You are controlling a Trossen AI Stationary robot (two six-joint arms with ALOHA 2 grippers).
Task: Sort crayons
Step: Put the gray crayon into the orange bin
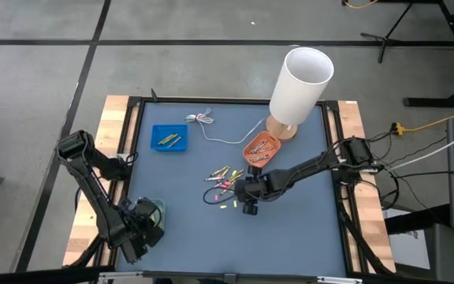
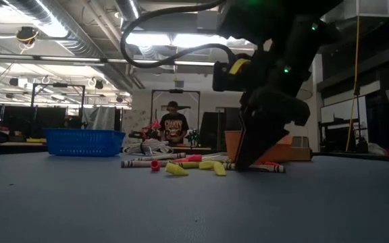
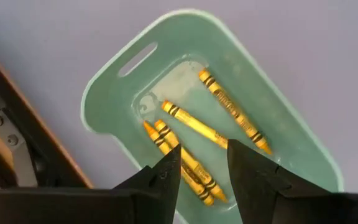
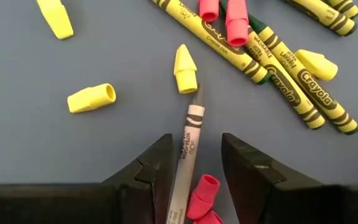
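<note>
A loose pile of crayons (image 1: 223, 177), yellow, grey-white and green, lies mid-table with yellow caps (image 4: 92, 98) and pink caps (image 4: 204, 193) strewn around it. My right gripper (image 1: 247, 196) is down at the pile's near side and open. Its fingers stand on either side of a pale grey-white crayon (image 4: 190, 134) that lies flat on the table along the fingers, without touching it. My left gripper (image 3: 204, 155) hangs open and empty at the table's near left, over a pale green tray (image 3: 123, 81) that holds several yellow crayons (image 3: 194, 124).
A blue tray (image 1: 169, 139) with yellow crayons sits far left. An orange tray (image 1: 260, 148) with crayons sits right of the pile. A tall white lampshade on a wooden base (image 1: 300, 87) stands behind it, its white cable (image 1: 211, 126) running left. A person (image 2: 175, 125) stands beyond the table.
</note>
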